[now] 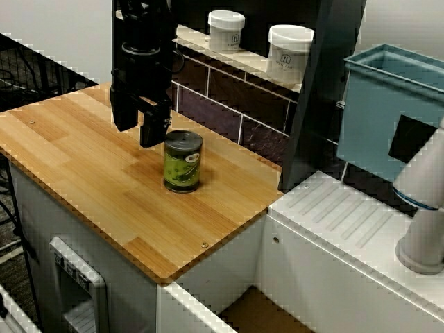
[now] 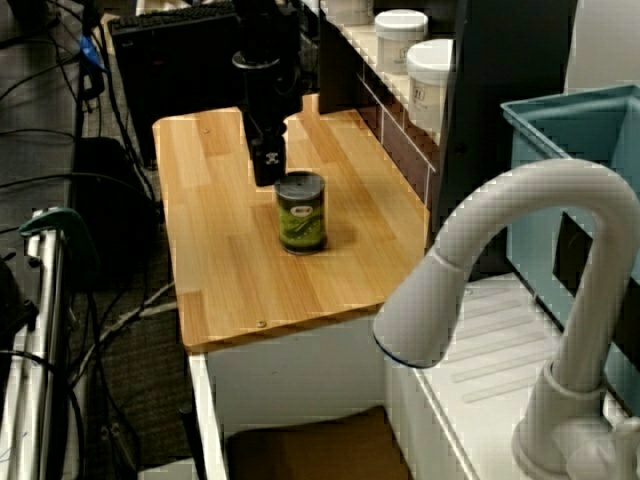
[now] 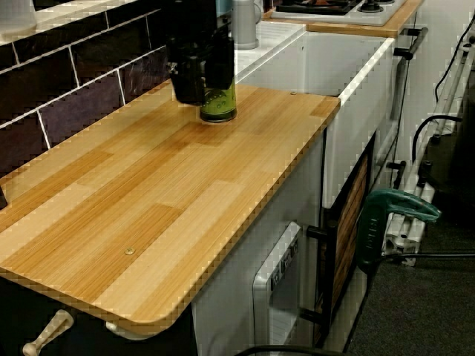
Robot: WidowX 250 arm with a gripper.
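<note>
A green can (image 1: 183, 161) (image 2: 301, 212) (image 3: 219, 106) with a grey lid was seen standing upright on the wooden worktop (image 1: 90, 173) (image 2: 220, 260) (image 3: 148, 193), in the half of the worktop nearer the sink side and clear of its edges. Nothing else was seen lying on the worktop.

The black gripper (image 1: 139, 135) (image 2: 266, 168) (image 3: 204, 85) was held over the worktop just beside the can, on the side away from the sink, with its fingers pointed down and their tips at about the height of the can's middle. In the view across the worktop toward the tiled wall, the two fingers were shown spread apart with an empty gap between them; nothing was gripped. The can lay outside that gap. Whether the nearer finger touched the can could not be told. In the view along the worktop, the can was partly hidden behind the gripper.

Behind the worktop, a wall of dark tiles (image 1: 222, 104) (image 3: 74, 96) was seen, and on a ledge above the tiles three white lidded jars (image 1: 226, 30) (image 1: 289, 54) were set side by side. At the worktop's sink-side end a white ribbed draining board (image 1: 347, 222) adjoined it, with a teal bin (image 1: 388, 111) (image 2: 570, 170) behind that and a white tap (image 1: 423, 208) (image 2: 530, 250) beyond.
</note>
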